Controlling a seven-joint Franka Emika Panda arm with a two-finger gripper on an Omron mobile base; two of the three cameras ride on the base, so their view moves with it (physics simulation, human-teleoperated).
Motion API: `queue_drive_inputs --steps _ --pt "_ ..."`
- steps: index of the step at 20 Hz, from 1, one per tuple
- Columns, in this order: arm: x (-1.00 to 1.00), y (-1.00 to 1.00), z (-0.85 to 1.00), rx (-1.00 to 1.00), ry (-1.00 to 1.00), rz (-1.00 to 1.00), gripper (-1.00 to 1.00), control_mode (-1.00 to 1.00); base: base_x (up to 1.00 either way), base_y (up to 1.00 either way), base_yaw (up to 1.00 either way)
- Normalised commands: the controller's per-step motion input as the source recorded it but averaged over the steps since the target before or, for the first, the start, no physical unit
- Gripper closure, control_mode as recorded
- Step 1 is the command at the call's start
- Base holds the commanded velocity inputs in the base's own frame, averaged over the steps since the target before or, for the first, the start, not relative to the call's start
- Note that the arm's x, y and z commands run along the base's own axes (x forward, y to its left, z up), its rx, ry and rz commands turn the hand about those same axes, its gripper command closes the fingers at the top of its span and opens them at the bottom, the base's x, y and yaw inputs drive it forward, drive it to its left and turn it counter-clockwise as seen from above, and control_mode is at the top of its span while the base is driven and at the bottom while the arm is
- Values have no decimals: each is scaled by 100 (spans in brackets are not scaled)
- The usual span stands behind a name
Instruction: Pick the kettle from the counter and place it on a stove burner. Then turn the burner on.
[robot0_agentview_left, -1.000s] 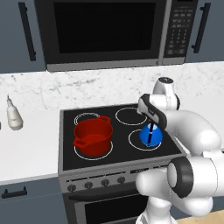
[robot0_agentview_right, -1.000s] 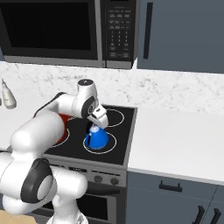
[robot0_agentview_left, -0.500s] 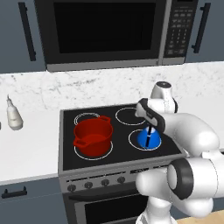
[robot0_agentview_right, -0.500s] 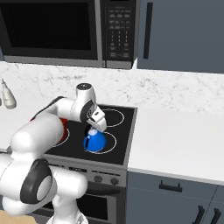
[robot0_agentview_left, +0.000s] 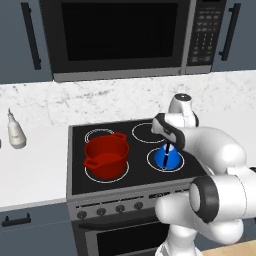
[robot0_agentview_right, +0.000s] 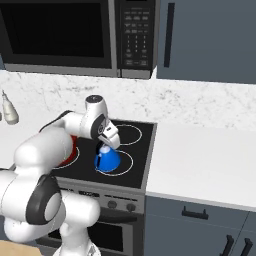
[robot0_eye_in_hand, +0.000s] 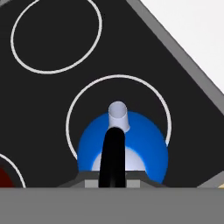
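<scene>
glossy black cooktop (robot0_agentview_left: 77, 137) sits between stretches of white tabletop (robot0_agentview_right: 210, 160), with a red pot (robot0_agentview_left: 106, 155) on the front-left ring. the end effector (robot0_agentview_left: 168, 148) is clamped on the handle of the kettle (robot0_agentview_left: 165, 158), holding it upright over the stove burner (robot0_eye_in_hand: 118, 118) so its base lands inside the ring; from here i can't tell whether it touches the glass yet.

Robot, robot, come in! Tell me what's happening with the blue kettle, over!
Gripper shut on kettle handle. Kettle sits inside front right stove burner ring. Red pot on the neighbouring burner, apart from it. Over.
</scene>
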Motion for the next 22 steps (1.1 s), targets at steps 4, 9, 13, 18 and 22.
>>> queue_drive_inputs --steps 4,9,13,18,22 --pt "26 -5 -1 0 0 0 100 -100 0 0 0" --pt "23 -2 -5 0 0 0 100 -100 0 0 0" --pt "20 0 -20 0 0 0 100 -100 0 0 0" --pt "4 -2 -26 0 0 0 100 -100 0 0 0" --pt "3 -7 -19 0 0 0 100 -100 0 0 0"
